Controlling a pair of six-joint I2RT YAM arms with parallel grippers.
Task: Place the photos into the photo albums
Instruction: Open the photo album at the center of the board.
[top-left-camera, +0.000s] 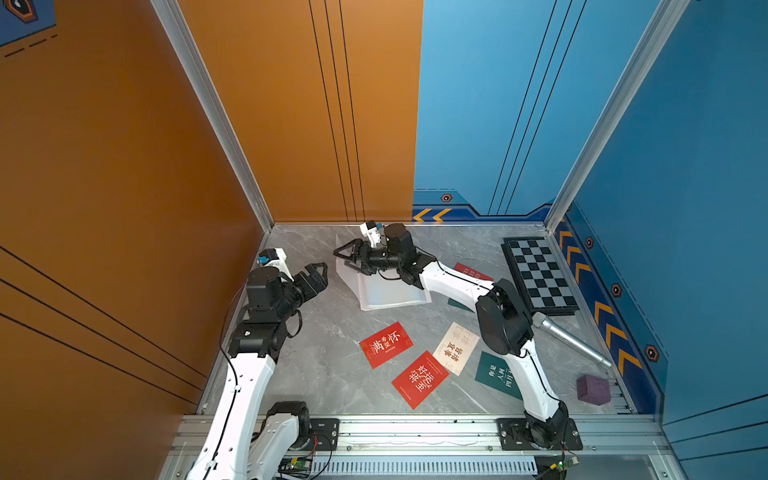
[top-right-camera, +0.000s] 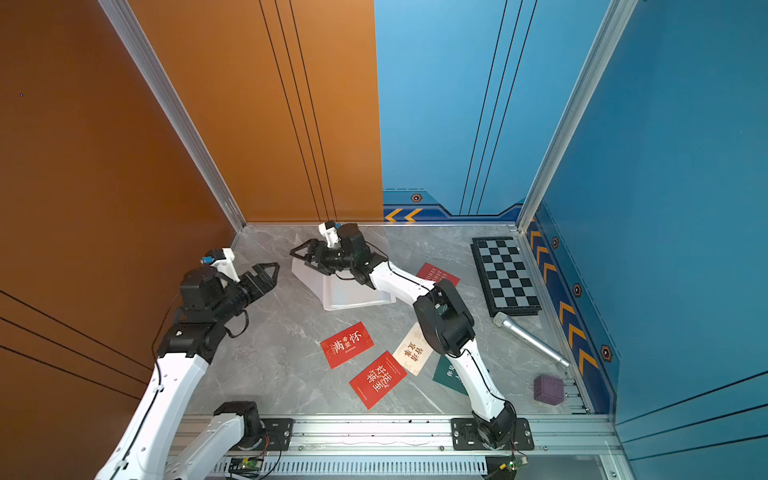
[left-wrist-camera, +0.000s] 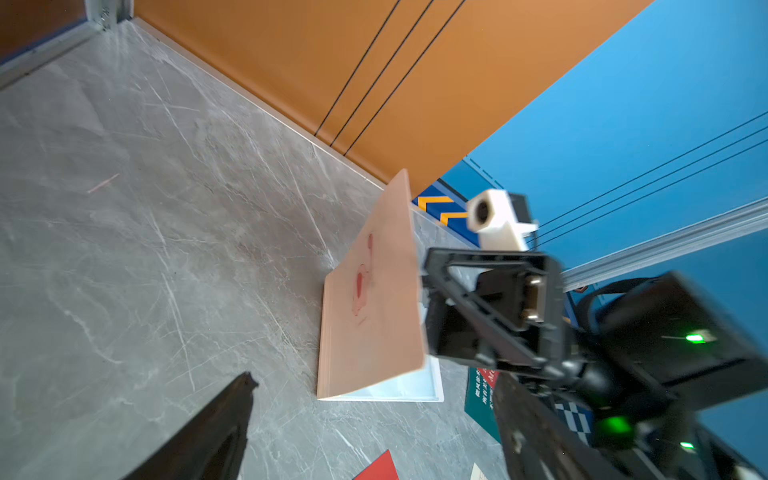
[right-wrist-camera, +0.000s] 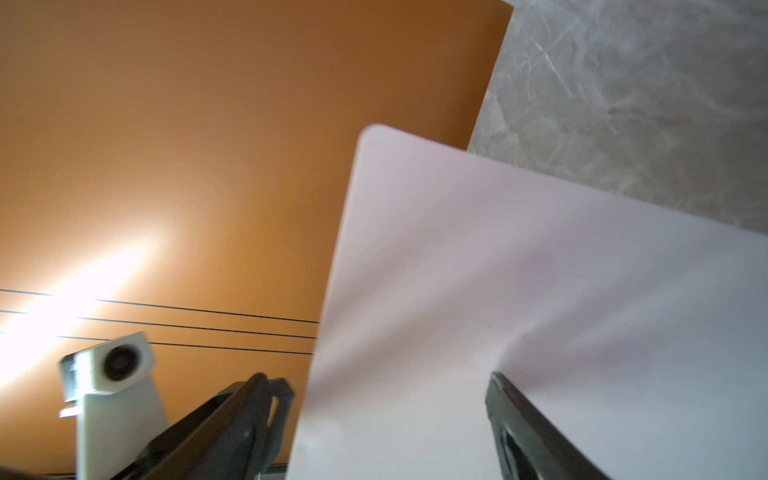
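Observation:
The photo album (top-left-camera: 390, 297) lies at the back of the table, its pale pink cover (left-wrist-camera: 374, 311) with the red elephant raised steeply. My right gripper (top-left-camera: 341, 258) is open at the cover's free edge, and the sheet (right-wrist-camera: 540, 270) stands between its spread fingers. My left gripper (top-left-camera: 320, 276) hovers open and empty to the album's left. Several photos lie flat: two red cards (top-left-camera: 385, 344) (top-left-camera: 419, 379), a cream card (top-left-camera: 456, 348), a dark green card (top-left-camera: 496, 374) partly under the right arm, and a red card (top-left-camera: 471, 272) behind that arm.
A black-and-white checkerboard (top-left-camera: 538, 276) lies at the back right. A silver microphone (top-left-camera: 571, 338) and a purple cube (top-left-camera: 593, 388) sit along the right wall. The orange wall stands close behind the album and beside the left arm.

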